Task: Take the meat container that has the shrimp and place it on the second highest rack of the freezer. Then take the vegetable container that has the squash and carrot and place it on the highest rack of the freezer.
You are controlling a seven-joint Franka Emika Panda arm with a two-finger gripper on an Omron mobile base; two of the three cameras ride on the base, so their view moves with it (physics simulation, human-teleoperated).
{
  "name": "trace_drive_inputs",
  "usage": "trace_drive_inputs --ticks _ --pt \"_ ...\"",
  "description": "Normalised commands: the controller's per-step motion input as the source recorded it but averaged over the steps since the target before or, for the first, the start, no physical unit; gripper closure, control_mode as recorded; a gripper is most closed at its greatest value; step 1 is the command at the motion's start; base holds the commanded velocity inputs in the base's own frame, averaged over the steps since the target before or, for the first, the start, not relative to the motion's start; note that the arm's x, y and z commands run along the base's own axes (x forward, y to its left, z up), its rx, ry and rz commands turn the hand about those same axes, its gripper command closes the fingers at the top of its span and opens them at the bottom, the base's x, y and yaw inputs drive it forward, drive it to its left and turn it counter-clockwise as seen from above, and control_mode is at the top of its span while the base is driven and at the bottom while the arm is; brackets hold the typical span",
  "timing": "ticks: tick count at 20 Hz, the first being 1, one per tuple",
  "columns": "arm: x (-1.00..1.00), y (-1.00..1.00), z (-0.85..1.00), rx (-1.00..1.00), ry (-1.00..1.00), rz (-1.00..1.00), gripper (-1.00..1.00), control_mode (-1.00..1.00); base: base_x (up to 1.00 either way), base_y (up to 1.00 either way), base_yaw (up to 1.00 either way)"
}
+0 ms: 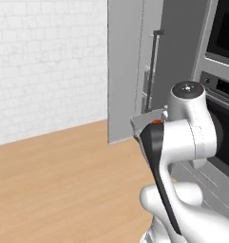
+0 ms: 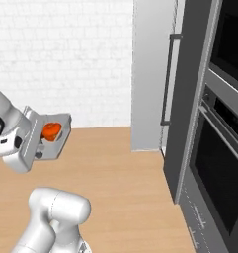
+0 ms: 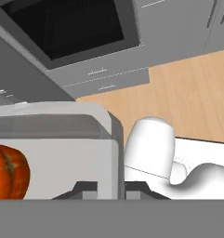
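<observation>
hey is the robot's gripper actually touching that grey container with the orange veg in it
Touching. In the hand view the gripper has its jaws closed on the container wall, no gap visible; the right base view shows it carried clear of the floor.

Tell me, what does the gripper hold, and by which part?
The gripper holds the grey container with the orange squash, pinching one side wall at its rim.

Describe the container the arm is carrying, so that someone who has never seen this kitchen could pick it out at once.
Start at the tall grey freezer against the white brick wall, then look left over the wooden floor to the white arm. Its gripper is shut on the rim of a pale grey container, held off the floor and tipped up. The chunky orange-red squash inside marks it out.
</observation>
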Motion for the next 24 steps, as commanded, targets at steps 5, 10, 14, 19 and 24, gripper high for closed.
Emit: trace_drive_inputs --ticks 5,10,14,19,24 --pt "0.00 0.00 0.00 0.00 0.00 0.00 1.00 1.00 0.91 -0.04 0.02" --pt "0.00 0.00 0.00 0.00 0.00 0.00 1.00 1.00 0.96 -0.03 0.00" --pt "0.00 0.00 0.00 0.00 0.00 0.00 1.00 1.00 0.91 0.28 -0.30" --pt "0.00 0.00 0.00 0.00 0.00 0.00 1.00 1.00 0.82 0.49 -0.52" --pt "0.00 0.00 0.00 0.00 0.00 0.00 1.00 1.00 0.80 0.58 -0.55"
